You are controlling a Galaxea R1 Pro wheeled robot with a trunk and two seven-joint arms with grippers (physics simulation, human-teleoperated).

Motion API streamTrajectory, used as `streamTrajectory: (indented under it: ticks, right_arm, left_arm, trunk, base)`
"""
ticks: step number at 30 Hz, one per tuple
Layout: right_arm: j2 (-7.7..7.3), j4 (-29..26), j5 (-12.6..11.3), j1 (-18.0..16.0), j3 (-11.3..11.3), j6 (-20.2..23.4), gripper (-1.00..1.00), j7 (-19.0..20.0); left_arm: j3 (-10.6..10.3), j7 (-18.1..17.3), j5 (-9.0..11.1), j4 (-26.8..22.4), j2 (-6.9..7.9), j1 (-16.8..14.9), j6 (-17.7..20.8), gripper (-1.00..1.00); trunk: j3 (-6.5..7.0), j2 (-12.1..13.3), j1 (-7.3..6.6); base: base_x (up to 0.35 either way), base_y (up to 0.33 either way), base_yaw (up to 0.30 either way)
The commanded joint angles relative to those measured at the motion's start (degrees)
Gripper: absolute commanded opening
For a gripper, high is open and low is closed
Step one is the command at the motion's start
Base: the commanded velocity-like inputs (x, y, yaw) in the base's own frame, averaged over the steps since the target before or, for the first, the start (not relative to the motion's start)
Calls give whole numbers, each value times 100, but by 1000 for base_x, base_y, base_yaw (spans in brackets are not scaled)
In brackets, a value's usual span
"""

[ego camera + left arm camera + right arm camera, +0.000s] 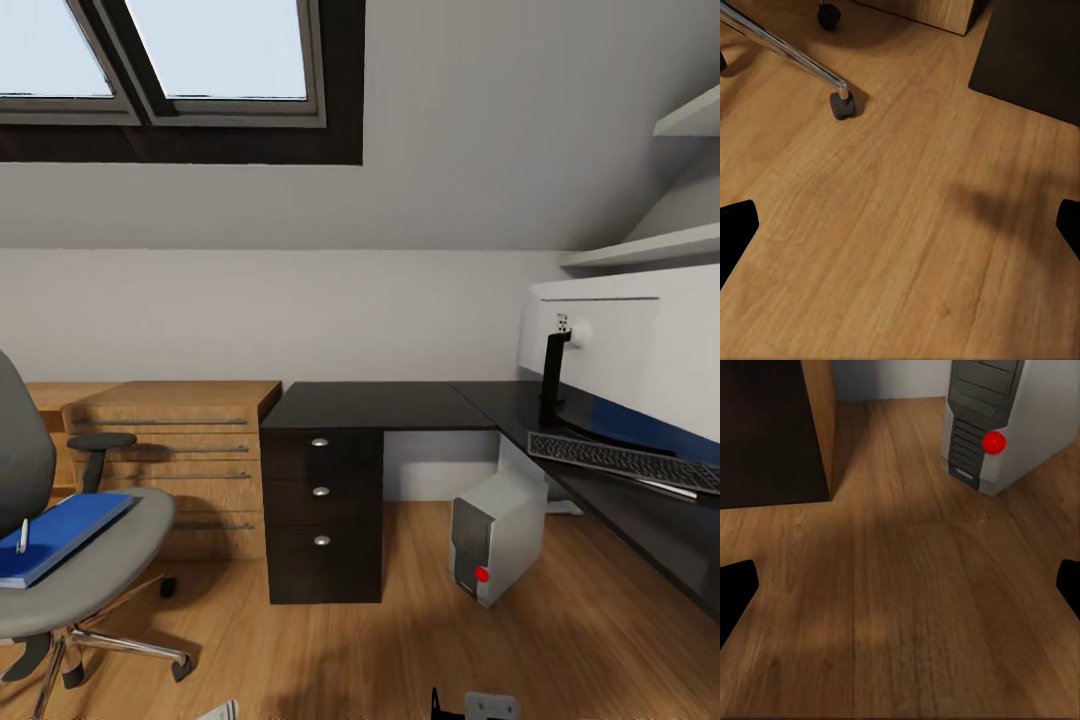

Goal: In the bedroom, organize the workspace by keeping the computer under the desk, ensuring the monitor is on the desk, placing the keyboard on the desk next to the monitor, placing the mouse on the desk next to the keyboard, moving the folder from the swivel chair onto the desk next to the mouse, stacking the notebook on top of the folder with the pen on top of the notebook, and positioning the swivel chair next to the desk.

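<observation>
Blue, the folder (58, 536) lay flat on the swivel chair (95, 570) seat, its long axis slanting toward the low wooden shelving (170, 440). The keyboard (625, 462) lay lengthwise along the desk (400, 405), beside the monitor (640, 360). My left gripper (900, 225) and right gripper (900, 585) were both spread apart above the floor (907, 247).
</observation>
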Motion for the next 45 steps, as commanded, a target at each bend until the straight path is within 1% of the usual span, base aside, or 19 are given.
streamTrajectory:
  ticks: [1, 25, 29, 30, 31, 33, 35, 45]
  right_arm:
    - [1, 9, 62, -5, -34, -11, 100, -39]
    - [1, 17, 62, -5, -33, -14, 100, -55]
    - [3, 22, 67, -5, -33, -17, 100, -53]
    - [2, 24, 69, -5, -33, -18, 100, -49]
    - [1, 24, 69, -5, -33, -18, 100, -49]
    - [1, 24, 70, -5, -33, -18, 100, -52]
    - [7, 24, 70, -5, -33, -18, 100, -52]
    - [2, 24, 71, -5, -33, -18, 100, -55]
  left_arm:
    - [-31, 32, 60, 2, 7, -4, -36, 100]
    - [-32, 30, 62, 8, 22, -4, -33, 100]
    - [-35, 26, 64, 100, 22, -4, -32, 100]
    - [-33, 24, 57, 286, 28, -4, -40, 100]
    - [-33, 22, 54, 318, 27, -4, -49, 100]
    - [-36, 16, 51, 412, 22, -4, -146, 100]
    - [-49, 5, 51, 492, 16, -4, -339, 100]
    - [-57, -11, 43, 536, 14, -4, -490, 100]
  trunk:
    - [-16, -3, -1]
    - [-231, -3, -1]
    - [-267, -3, -1]
    - [-276, -3, -1]
    - [-285, -3, -1]
    - [-303, -3, -1]
    - [-321, -3, -1]
    - [-411, -3, -1]
  base:
    - [0, 0, 0]
    - [0, 0, 0]
    - [0, 0, 0]
    - [0, 0, 0]
    - [0, 0, 0]
    - [0, 0, 13]
    - [0, 0, 46]
    - [0, 0, 64]
